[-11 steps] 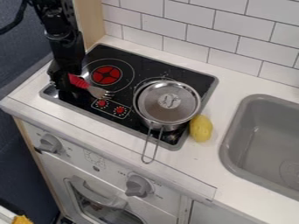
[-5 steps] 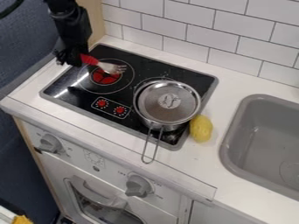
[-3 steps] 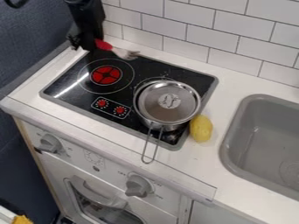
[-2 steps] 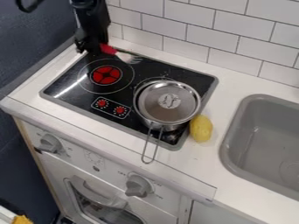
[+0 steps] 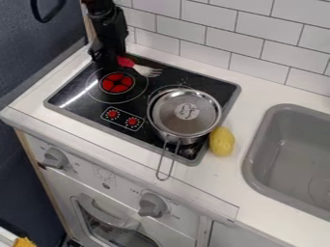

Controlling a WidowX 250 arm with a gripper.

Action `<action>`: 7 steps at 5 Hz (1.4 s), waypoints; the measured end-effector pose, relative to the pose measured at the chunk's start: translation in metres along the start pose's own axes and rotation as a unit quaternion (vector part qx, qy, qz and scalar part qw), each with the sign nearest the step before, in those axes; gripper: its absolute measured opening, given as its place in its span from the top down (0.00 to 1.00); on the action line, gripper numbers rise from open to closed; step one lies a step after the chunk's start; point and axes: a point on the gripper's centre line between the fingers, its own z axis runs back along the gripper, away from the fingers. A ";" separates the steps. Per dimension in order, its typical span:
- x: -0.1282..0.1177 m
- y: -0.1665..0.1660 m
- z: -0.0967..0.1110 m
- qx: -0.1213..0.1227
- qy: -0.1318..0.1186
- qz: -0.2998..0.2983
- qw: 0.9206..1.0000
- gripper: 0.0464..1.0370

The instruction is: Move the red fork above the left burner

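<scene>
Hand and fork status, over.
Hand gripping red fork by the handle. Fork at far side of left burner. Steel pot off right, apparently not blocking.

the counter [image 5: 258, 89] is brightly lit, while glare [image 5: 76, 98] (a thin white streak) marks the black cooktop [image 5: 90, 109].

The arm [image 5: 107, 21] is black all over, made of chunky blocks joined together, with little pale shiny spots on it. A black cord [image 5: 45, 21] beside it bends like a big U, and the gripper [image 5: 108, 61] is black too, with bumpy edges
</scene>
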 end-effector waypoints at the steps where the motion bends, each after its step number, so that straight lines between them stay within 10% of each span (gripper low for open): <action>1: -0.001 0.000 -0.006 -0.006 -0.001 0.012 1.000 0.61; 3: -0.002 0.000 -0.007 -0.009 0.000 0.023 1.000 0.05; 7: -0.005 0.012 0.039 0.050 -0.004 0.032 0.998 0.04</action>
